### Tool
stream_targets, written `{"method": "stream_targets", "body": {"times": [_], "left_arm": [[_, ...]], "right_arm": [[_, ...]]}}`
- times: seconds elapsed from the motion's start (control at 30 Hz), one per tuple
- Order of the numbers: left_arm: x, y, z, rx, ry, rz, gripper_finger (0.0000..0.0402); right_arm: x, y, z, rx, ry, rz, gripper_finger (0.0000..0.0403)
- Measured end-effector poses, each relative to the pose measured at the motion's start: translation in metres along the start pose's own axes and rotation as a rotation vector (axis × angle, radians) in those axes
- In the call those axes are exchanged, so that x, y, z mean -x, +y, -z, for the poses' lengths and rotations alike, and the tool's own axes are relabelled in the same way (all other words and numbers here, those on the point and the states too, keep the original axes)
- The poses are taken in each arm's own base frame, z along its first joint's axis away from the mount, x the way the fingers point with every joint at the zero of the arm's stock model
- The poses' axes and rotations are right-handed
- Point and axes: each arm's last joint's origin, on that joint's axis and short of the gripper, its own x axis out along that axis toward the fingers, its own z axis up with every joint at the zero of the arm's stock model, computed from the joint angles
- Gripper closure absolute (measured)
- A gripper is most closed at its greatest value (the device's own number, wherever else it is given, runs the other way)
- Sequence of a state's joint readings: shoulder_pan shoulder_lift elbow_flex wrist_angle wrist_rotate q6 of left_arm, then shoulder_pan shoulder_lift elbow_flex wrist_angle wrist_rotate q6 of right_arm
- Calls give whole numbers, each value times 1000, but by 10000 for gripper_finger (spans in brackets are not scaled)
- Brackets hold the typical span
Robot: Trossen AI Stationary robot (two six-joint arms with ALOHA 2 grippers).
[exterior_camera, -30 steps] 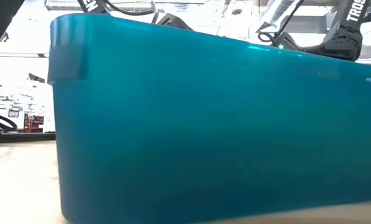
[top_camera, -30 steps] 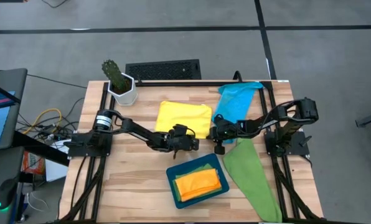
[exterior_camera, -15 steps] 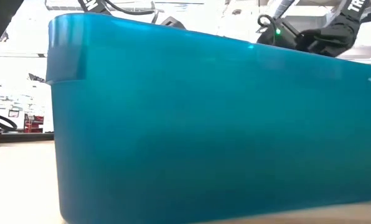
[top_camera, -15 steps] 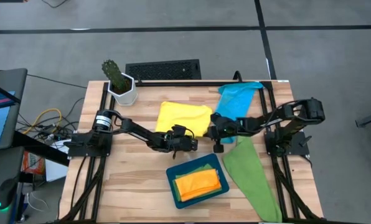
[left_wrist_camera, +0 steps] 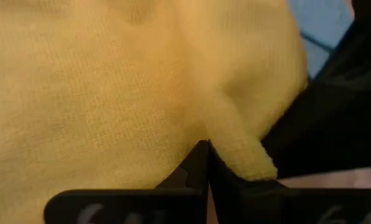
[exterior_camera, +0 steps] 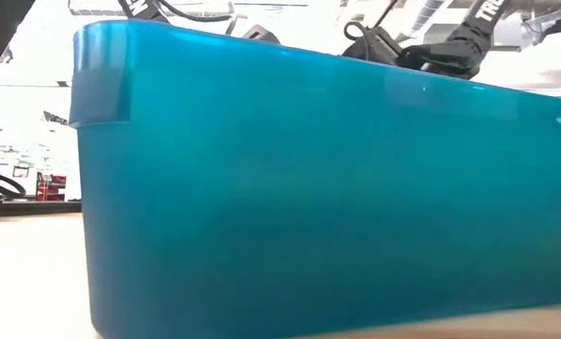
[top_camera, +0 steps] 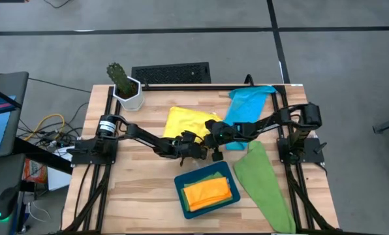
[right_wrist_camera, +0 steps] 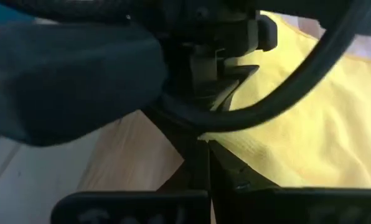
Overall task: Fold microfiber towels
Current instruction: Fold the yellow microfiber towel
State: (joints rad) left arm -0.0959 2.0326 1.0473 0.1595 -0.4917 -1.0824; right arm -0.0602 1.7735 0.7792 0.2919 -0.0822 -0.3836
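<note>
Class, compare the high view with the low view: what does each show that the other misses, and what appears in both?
Only the high view shows the yellow towel, blue towel, green towel and orange towel, plus the left gripper and right gripper, both shut on the yellow towel. Only the low view shows the room behind the table. Both show the teal tray and parts of both arms.

Fuzzy matt cloth yellow towel (left_wrist_camera: 111, 93) lies on pale grained wood table (top_camera: 136, 189); teal tray (exterior_camera: 309, 188) looks glossy plastic.
</note>
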Motion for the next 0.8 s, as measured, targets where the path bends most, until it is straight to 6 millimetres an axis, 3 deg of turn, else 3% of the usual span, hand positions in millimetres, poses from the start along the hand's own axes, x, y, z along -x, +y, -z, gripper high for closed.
{"method": "stream_targets", "body": {"times": [0.13,0.5,0.8], "left_arm": [[12,-3,-4,-32,60,9,401],[77,-11,-39,-168,109,9,401],[81,1,-33,-167,36,-141,401]], "right_arm": [[-3,-4,-3,8,-12,2,388],[-3,-5,-7,44,-63,-14,388],[-16,-3,-1,62,-79,-41,384]]}}
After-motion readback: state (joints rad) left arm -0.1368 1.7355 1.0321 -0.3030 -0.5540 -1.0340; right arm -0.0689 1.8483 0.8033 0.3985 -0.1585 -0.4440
